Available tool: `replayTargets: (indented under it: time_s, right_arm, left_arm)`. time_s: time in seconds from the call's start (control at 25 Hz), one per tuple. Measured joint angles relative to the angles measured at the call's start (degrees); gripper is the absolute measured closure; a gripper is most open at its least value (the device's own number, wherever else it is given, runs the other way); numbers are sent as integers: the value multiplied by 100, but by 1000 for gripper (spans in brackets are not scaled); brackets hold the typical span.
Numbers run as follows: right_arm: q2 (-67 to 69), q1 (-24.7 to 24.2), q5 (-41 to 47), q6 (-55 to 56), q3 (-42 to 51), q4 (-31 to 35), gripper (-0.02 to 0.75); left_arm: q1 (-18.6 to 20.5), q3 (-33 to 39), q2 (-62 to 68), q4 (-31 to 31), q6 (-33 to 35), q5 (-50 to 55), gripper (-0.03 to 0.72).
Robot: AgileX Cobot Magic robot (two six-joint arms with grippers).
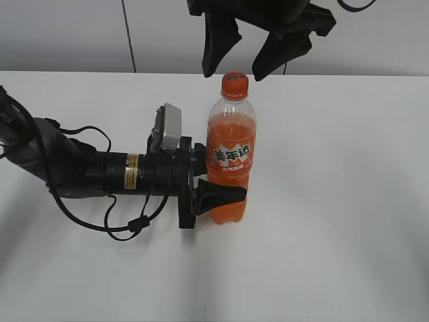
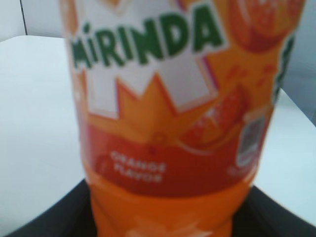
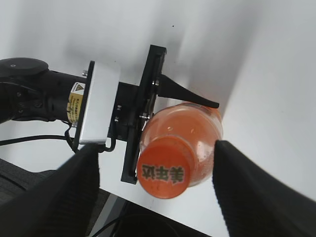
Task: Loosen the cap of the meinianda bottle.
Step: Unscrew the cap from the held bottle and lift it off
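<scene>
On the label, "MIRINDA" (orange flavor): left gripper (image 1: pixel 214 182) clamps the meinianda bottle (image 1: pixel 230 157), right gripper (image 1: pixel 244 64) wide, empty.

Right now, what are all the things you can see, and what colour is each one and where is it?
Meinianda bottle: one, clear plastic with orange drink and an orange label, standing upright on the table.
Cap: one, orange, on top of the bottle.
Table: one, white, under everything.
Wall: pale grey panels, behind the table.
Left gripper: one, black, lying low along the table, its fingers either side of the bottle's lower half.
Right gripper: one, black, open, hanging over the cap, fingers not touching it.
</scene>
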Motion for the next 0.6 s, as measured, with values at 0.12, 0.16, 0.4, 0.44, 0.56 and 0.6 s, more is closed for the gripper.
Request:
replayTargets:
  time_s: [0.12,0.16,0.4,0.44,0.56,0.6]
  right_arm:
    - [12,0,0,-11,0,-48,204]
    - [25,0,0,-17,0,-48,204]
    - [46,0,0,-90,22,-70,204]
    - [52,0,0,-110,37,-70,204]
    - [57,0,0,-126,59,-70,204]
    - [57,0,6,-134,59,-64,204]
  left_arm:
    - [0,0,0,0,0,0,283]
    - [0,0,0,0,0,0,283]
    - [0,0,0,0,0,5,283]
    - [0,0,0,0,0,5,283]
    - [0,0,0,0,0,5,283]
    - [0,0,0,0,0,5,283]
